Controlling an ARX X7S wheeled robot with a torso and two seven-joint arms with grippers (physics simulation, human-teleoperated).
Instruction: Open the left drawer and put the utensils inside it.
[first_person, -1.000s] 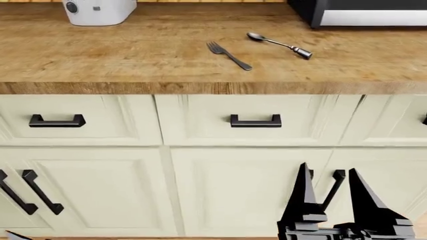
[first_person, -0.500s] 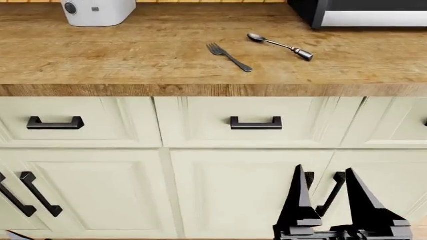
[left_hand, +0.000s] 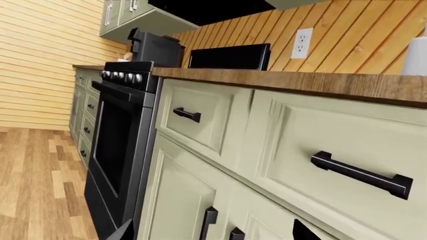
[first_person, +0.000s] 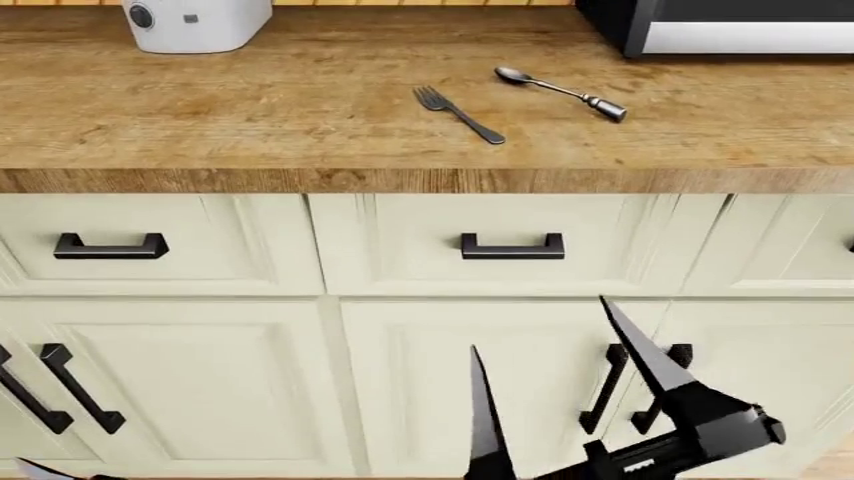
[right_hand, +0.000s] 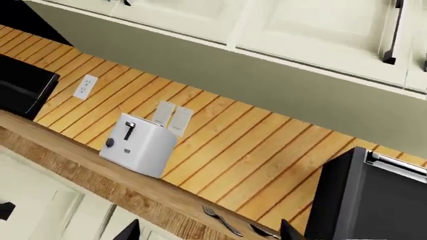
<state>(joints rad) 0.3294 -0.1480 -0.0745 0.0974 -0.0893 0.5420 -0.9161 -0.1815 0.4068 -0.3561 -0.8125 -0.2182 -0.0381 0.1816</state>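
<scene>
The left drawer (first_person: 147, 245) sat shut under the worktop (first_person: 267, 110), fork (first_person: 458, 113) and spoon (first_person: 558, 90) untouched above. The right pincer (first_person: 554, 370) had swung leftward and spread wide (empty), approaching; the left pincer's state couldn't be told.

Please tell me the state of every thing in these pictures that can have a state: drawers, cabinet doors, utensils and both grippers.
left drawer: shut, handle untouched.
middle drawer: shut.
cabinet doors: shut.
fork: lying flat on the countertop, not held.
spoon: lying flat on the countertop, apart from the fork.
right gripper: open, empty, in front of the lower doors.
left gripper: only fingertips show; open or shut cannot be told.
</scene>
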